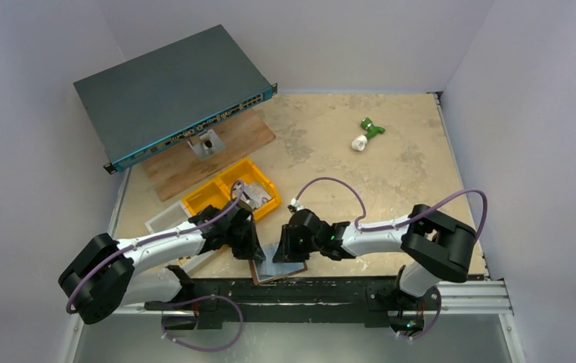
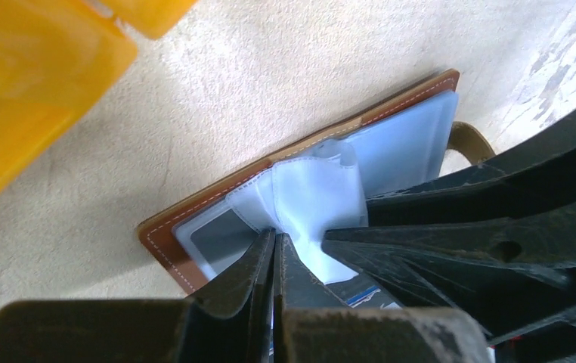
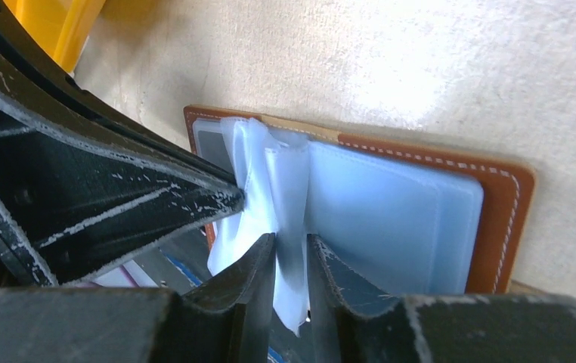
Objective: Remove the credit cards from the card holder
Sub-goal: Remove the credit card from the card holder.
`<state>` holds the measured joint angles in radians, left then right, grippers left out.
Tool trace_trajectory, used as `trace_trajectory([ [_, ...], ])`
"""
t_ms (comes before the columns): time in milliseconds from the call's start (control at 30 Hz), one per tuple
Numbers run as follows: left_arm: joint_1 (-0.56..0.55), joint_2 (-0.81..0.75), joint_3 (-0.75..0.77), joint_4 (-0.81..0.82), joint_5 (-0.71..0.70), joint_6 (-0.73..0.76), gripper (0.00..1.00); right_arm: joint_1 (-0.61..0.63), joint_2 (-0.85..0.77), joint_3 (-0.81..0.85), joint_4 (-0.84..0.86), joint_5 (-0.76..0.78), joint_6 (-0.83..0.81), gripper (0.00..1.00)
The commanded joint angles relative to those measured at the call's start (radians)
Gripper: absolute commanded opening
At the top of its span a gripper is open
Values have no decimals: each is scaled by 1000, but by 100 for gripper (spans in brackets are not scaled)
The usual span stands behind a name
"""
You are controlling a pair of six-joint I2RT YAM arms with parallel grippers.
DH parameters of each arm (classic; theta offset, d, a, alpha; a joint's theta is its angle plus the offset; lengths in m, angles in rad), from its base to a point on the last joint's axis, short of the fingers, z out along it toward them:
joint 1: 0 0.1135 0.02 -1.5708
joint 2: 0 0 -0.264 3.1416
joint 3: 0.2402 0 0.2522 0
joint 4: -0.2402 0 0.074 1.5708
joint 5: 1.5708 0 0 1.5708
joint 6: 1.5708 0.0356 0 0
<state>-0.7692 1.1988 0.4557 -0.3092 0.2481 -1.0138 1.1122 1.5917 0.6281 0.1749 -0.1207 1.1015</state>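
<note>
card holder (image 1: 279,269): open flat at surface (image 1: 391,174) near edge | left tool (image 2: 274,239): clamped on pale sleeve (image 2: 311,197) | right tool (image 3: 291,243): narrowly parted around the sleeve | yellow bin (image 1: 203,198): near left; open room far right

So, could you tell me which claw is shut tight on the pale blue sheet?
The left claw: its jaws meet on the pale blue sheet, while those of the right claw stand visibly apart.
</note>
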Motion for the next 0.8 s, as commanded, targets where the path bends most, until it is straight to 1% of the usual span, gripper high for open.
trace_trajectory([
  [0,-4,-34,9,-50,-40,0,0,0,-61,29,-131,64,-42,24],
  [133,-4,-55,22,-66,-36,20,0,0,-103,63,-215,100,-59,28],
  [300,-10,-79,38,-52,-9,31,0,0,-148,90,-286,137,-75,38],
  [567,-34,-79,76,-36,8,28,0,0,-192,105,-378,204,-75,40],
  [767,-48,-46,107,-25,10,30,6,0,-238,114,-443,256,-66,40],
])
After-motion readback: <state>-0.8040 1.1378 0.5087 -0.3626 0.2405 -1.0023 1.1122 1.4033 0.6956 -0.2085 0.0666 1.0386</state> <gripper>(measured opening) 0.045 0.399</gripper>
